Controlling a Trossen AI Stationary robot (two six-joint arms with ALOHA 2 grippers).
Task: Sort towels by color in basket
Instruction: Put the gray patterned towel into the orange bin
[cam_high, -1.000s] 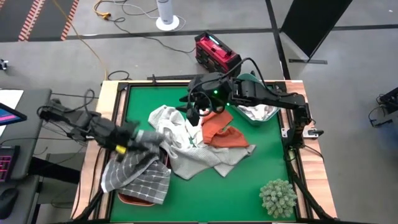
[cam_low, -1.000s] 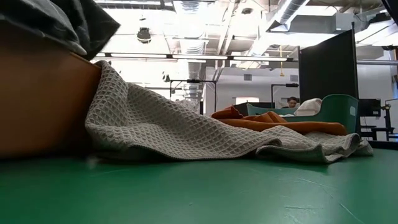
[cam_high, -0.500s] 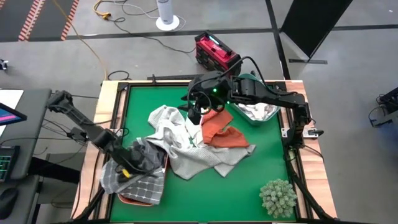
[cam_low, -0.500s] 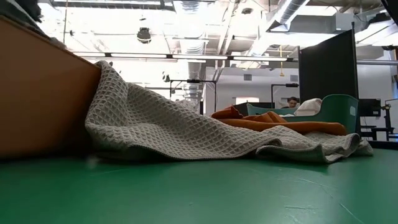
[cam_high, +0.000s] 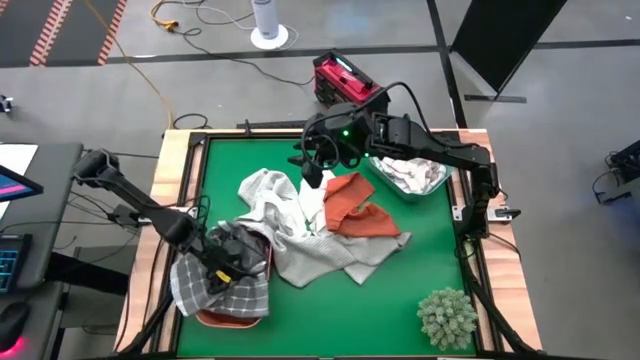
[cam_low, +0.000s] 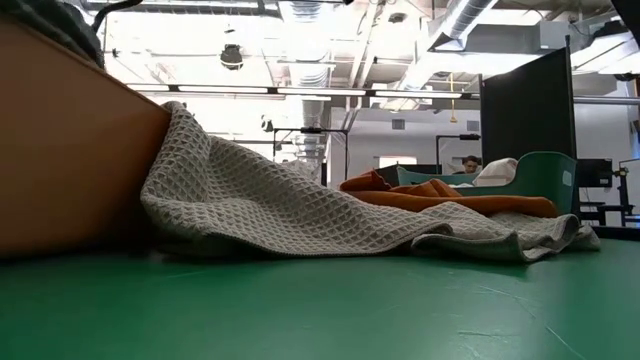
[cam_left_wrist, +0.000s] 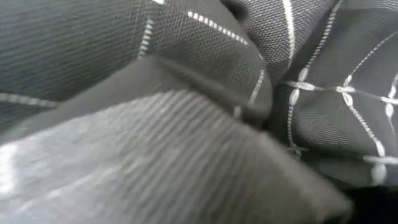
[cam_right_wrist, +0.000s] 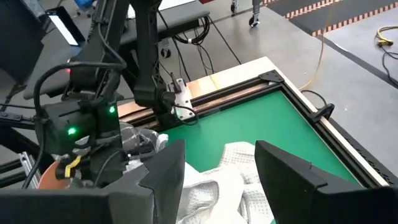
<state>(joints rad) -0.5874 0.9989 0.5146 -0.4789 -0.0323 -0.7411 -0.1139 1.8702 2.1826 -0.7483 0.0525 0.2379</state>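
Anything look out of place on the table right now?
Yes: the spiky green plant ball at the table's near right corner is no towel. The grey checked towel spills over the rim of the orange basket, where the left hand is pressed in. The right hand hangs open over the pile.

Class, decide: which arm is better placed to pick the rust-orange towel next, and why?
Probably the right. The right gripper hangs open just beside the rust-orange towel; the left gripper is down in the grey checked towel at the orange basket.
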